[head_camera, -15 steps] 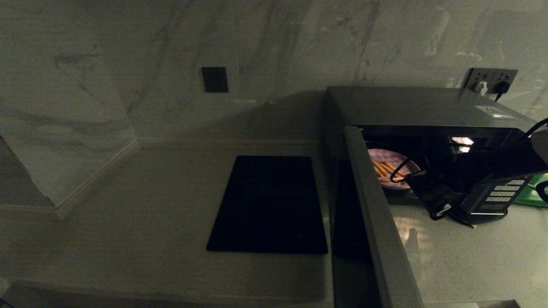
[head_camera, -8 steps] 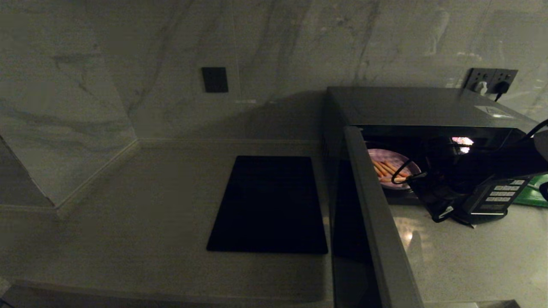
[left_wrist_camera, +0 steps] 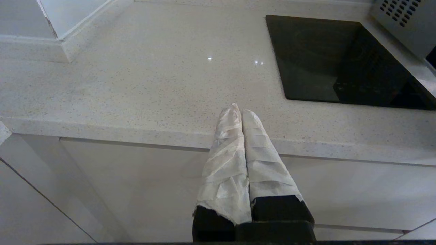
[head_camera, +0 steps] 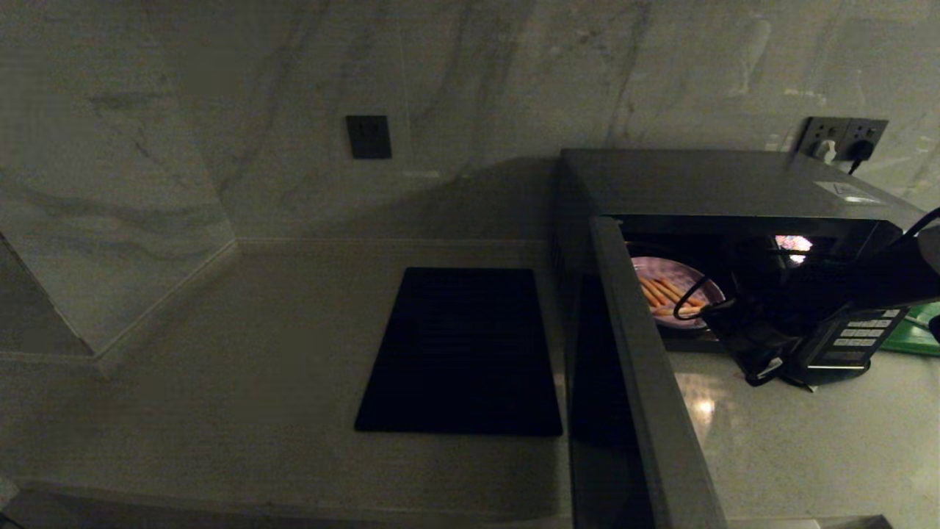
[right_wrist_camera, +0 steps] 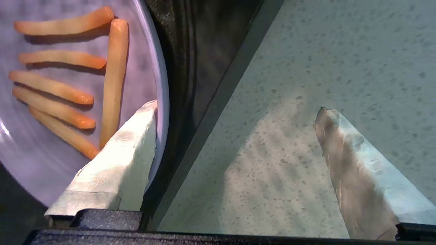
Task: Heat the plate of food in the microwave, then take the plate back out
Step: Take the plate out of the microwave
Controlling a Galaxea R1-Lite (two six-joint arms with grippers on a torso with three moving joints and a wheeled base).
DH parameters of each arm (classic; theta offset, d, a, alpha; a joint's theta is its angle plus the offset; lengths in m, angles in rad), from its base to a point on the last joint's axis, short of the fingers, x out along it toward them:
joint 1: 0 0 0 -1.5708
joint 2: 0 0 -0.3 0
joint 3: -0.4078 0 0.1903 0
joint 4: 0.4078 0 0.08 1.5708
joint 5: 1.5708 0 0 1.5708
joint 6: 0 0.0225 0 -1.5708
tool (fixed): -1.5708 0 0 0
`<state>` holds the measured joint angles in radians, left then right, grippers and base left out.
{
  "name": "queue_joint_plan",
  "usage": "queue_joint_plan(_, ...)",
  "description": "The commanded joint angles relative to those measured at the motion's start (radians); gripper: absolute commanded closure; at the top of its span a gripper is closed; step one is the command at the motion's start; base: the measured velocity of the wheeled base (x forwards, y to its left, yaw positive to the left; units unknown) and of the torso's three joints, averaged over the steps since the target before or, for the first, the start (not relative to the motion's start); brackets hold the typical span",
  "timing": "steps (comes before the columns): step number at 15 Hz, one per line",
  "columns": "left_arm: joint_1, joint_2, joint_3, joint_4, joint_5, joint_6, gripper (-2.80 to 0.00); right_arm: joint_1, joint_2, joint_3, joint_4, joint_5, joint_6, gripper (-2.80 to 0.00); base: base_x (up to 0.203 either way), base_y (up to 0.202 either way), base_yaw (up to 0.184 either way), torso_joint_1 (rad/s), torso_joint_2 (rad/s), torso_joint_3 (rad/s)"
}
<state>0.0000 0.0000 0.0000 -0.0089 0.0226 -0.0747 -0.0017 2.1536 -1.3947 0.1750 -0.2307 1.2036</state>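
The dark grey microwave (head_camera: pixel 705 184) stands at the right with its door (head_camera: pixel 631 353) swung open toward me. Inside, on the oven floor, sits the lilac-pink plate (head_camera: pixel 672 290) with several orange sticks of food (right_wrist_camera: pixel 51 86). My right gripper (right_wrist_camera: pixel 235 107) is open at the oven's mouth. One wrapped finger (right_wrist_camera: pixel 129 153) overlaps the plate's (right_wrist_camera: pixel 20 146) near rim, and the other finger (right_wrist_camera: pixel 344 153) hangs over the counter outside. Whether it touches the plate I cannot tell. My left gripper (left_wrist_camera: pixel 240 110) is shut and empty, parked at the counter's front edge.
A flat black cooktop (head_camera: pixel 459 353) lies left of the open door. The button panel (head_camera: pixel 855 334) shows behind my right arm. Wall sockets (head_camera: pixel 841 139) sit behind the oven, and something green (head_camera: pixel 914 330) lies at the far right. Speckled counter (right_wrist_camera: pixel 289 153) spreads before the oven.
My right arm has shifted slightly right and toward the oven's front. The plate has slid slightly the same way.
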Motion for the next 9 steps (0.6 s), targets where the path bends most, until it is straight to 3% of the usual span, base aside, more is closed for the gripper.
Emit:
queue_joint_plan(1, 0.0, 0.001, 0.0, 0.0, 0.0, 0.0, 0.0, 0.0, -0.005, 0.002, 0.017, -0.007, 0.008, -2.8, 0.0, 0.0, 0.0, 0.0, 0.0, 0.0)
queue_joint_plan(9, 0.0, 0.001, 0.0, 0.0, 0.0, 0.0, 0.0, 0.0, -0.015, 0.011, 0.021, -0.009, 0.008, -2.8, 0.0, 0.0, 0.0, 0.0, 0.0, 0.0)
